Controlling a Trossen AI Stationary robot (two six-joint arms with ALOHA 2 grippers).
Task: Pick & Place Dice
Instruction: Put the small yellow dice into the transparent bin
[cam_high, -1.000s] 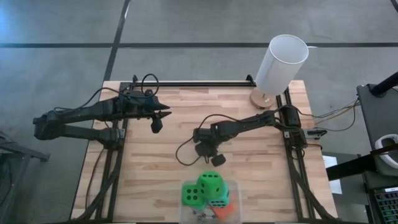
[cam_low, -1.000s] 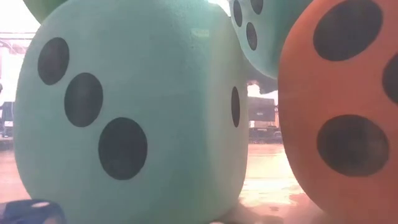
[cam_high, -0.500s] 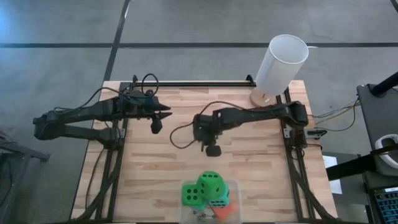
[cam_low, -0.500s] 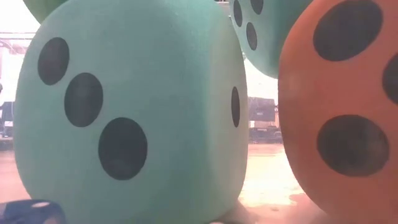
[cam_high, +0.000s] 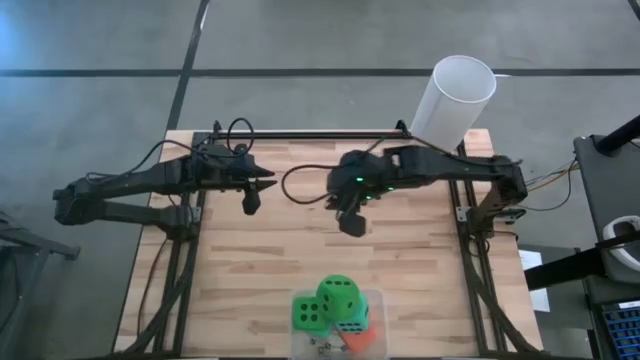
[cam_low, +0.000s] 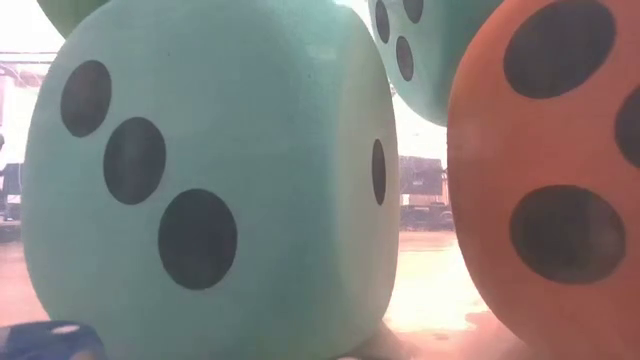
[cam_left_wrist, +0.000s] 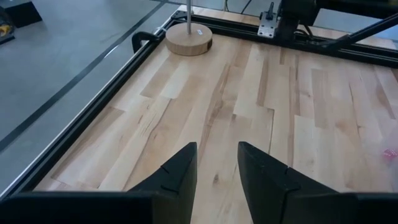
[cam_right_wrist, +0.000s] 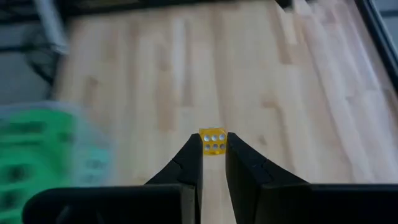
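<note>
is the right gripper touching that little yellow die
Touching. The right wrist view shows the small yellow die pinched at the tips of the right gripper, lifted clear of the wooden table.

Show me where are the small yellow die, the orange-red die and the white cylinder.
small yellow die (cam_right_wrist: 213, 141): right wrist view, its pipped face.
orange-red die (cam_low: 560, 170): low view, its front face.
white cylinder (cam_high: 452, 103): high view, its side wall.

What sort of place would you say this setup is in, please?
Probably a robotics lab or workshop: a wooden table on a dark metal frame, bare grey concrete floor around it, and equipment racks alongside.
</note>
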